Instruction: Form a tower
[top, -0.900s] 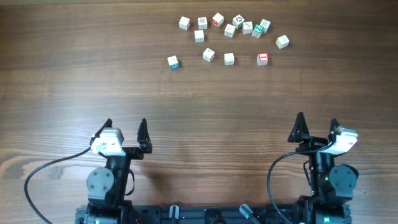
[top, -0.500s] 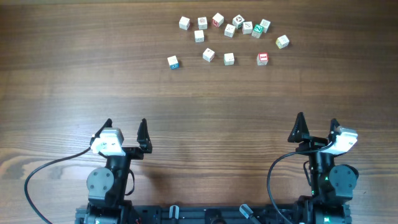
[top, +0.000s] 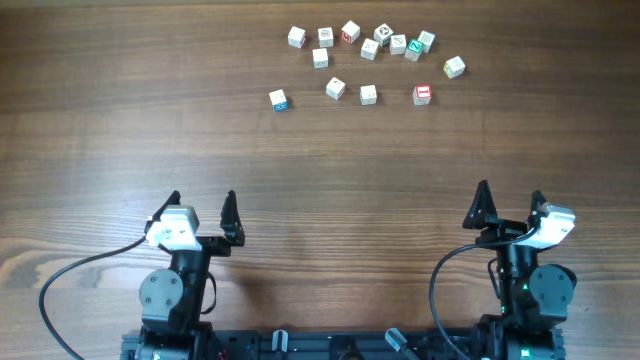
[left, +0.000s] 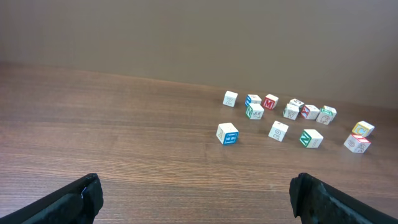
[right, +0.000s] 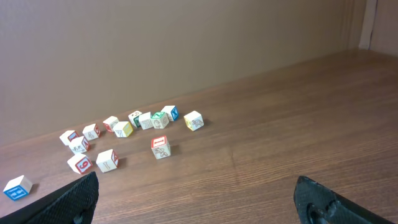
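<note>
Table of brown wood fills my overhead view. At its near edge the left arm and right arm sit folded low, wrists level and aimed at the far side. The left hand and right hand both stand spread wide apart, gripping nothing. Well beyond them the cubes lie singly on the far side, none on another. A blue-marked cube lies leftmost and a red-marked cube sits nearer the right.

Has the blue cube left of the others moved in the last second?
No. The blue cube holds its spot on the table, same gap to the red cube.
</note>
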